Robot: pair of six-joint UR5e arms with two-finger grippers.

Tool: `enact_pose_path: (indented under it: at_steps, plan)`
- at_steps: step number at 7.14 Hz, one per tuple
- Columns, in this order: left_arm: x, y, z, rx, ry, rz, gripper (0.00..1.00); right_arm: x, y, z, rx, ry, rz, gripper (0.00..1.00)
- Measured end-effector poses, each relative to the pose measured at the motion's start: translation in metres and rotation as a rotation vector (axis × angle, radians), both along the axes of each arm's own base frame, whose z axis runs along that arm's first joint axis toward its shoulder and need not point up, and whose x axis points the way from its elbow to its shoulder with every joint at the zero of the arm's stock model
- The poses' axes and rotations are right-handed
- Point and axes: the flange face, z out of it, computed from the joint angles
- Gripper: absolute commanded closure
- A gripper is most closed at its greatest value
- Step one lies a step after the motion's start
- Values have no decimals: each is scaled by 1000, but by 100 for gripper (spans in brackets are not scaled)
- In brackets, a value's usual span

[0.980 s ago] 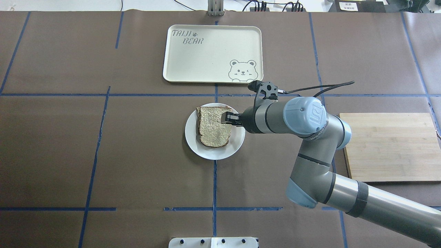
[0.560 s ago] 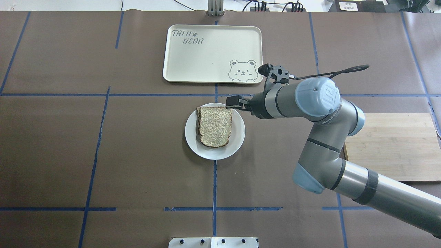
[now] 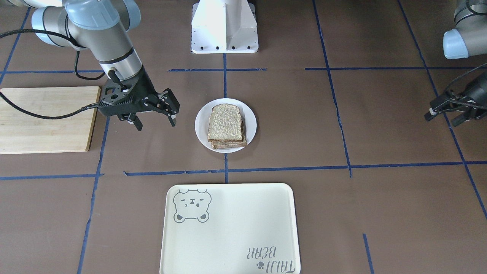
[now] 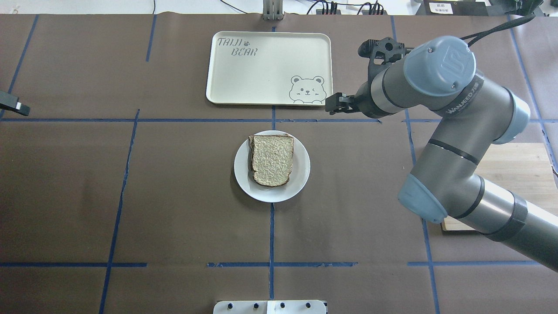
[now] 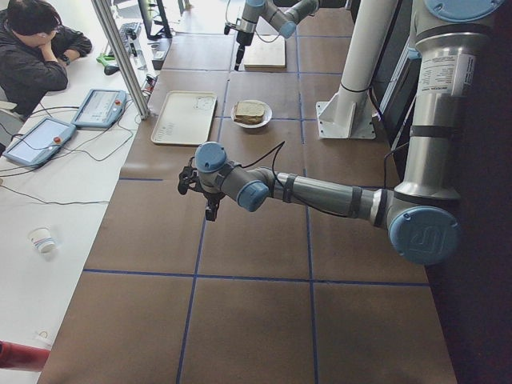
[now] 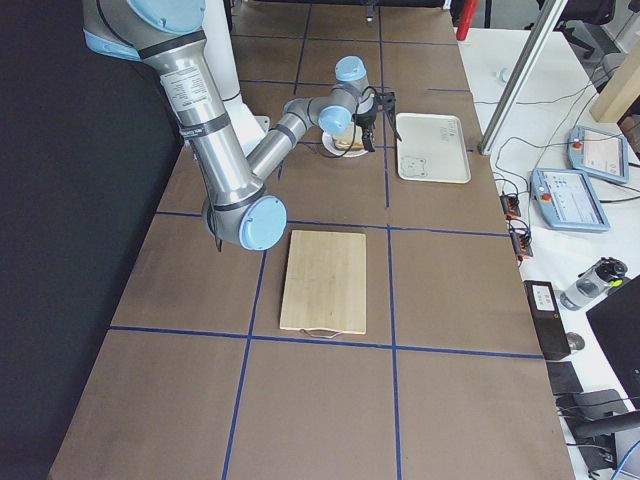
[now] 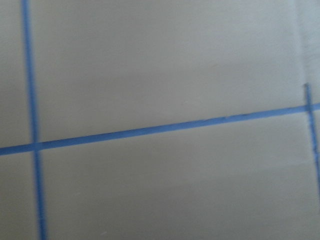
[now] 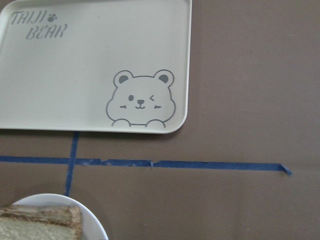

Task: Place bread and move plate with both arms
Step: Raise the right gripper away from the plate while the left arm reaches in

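The bread lies crumb face up on the white plate at the table's middle. In the front view the bread tops a small stack of slices on the plate. My right gripper is open and empty, raised off the plate on its board side; from overhead it hangs near the tray's corner. My left gripper is open and empty, far from the plate, just entering the overhead view. The right wrist view shows the plate rim and a bread corner.
The cream bear-print tray lies beyond the plate. A wooden cutting board sits under my right arm's side. The white pedestal stands at the robot's edge. Blue tape lines cross the brown table.
My right gripper left the bread on the plate, then rose and drew back toward the tray's corner. My left gripper's tip has come in at the overhead view's left edge.
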Motion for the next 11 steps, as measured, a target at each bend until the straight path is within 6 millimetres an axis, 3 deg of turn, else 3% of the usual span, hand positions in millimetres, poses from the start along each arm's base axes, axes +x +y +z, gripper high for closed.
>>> enact_pose_path:
  at_steps: [3,6,10,11]
  plan:
    - [54,4,-51,-66,192,-106,0,68,-15,10,43,206,-138,0]
    - [122,15,-61,-105,351,-188,0,134,-35,40,2,170,-212,0]
    - [208,59,-86,-182,636,-254,0,161,-39,56,-35,132,-229,0]
    - [238,73,-95,-187,675,-261,8,167,-39,59,-46,121,-228,0]
